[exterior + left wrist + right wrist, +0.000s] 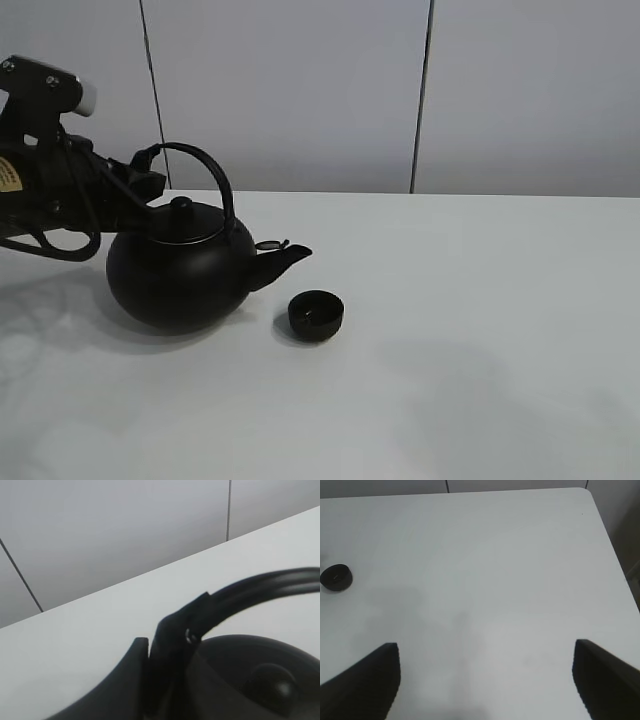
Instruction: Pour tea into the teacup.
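The big round black kettle (pixel 180 265) stands at the left of the white table (pixel 480 300), its spout (pixel 288 258) pointing right. Just in front of the spout tip sits the small black teacup (pixel 316 314), upright, apart from the kettle. My left gripper (pixel 148 165) is shut on the left end of the kettle's arched handle (pixel 260 587); in the left wrist view the gripper (pixel 167 650) pinches the handle above the lid knob (pixel 272 682). My right gripper (pixel 486 647) hangs open over bare table, with the teacup (pixel 336 577) far off to one side.
Grey wall panels (pixel 300 90) stand behind the table's back edge. The right wrist view shows the table's corner and side edge (pixel 612 555). The left arm's body (pixel 45 170) sits at the left edge of the exterior view.
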You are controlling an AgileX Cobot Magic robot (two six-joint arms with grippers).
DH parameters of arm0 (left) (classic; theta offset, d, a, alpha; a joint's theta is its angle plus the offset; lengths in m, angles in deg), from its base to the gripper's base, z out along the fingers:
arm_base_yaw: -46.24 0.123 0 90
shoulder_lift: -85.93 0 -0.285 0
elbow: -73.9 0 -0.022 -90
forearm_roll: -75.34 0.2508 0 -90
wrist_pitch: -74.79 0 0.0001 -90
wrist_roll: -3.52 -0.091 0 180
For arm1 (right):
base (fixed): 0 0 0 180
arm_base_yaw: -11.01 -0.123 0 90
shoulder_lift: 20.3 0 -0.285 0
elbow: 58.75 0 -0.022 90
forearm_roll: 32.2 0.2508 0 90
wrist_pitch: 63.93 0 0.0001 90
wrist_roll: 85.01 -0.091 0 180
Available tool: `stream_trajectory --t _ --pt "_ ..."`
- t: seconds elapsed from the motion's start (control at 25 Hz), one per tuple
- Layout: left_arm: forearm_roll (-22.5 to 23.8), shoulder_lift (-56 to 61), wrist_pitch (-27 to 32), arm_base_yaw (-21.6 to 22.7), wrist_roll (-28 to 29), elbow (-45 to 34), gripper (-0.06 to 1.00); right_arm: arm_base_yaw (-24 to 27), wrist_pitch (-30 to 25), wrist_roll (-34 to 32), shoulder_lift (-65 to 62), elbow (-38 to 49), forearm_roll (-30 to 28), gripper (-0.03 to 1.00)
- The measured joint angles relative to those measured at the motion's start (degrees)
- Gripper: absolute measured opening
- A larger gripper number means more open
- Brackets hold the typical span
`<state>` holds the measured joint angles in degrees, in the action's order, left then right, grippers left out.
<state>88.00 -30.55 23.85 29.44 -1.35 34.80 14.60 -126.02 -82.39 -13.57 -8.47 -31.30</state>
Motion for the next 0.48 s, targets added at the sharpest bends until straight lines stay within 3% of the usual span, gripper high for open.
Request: stream_trajectory --t 0.48 --pt "0.00 0.00 0.23 0.00 -2.84 0.00 0.11 0.00 0.06 0.00 0.00 0.00 0.00 0.64"
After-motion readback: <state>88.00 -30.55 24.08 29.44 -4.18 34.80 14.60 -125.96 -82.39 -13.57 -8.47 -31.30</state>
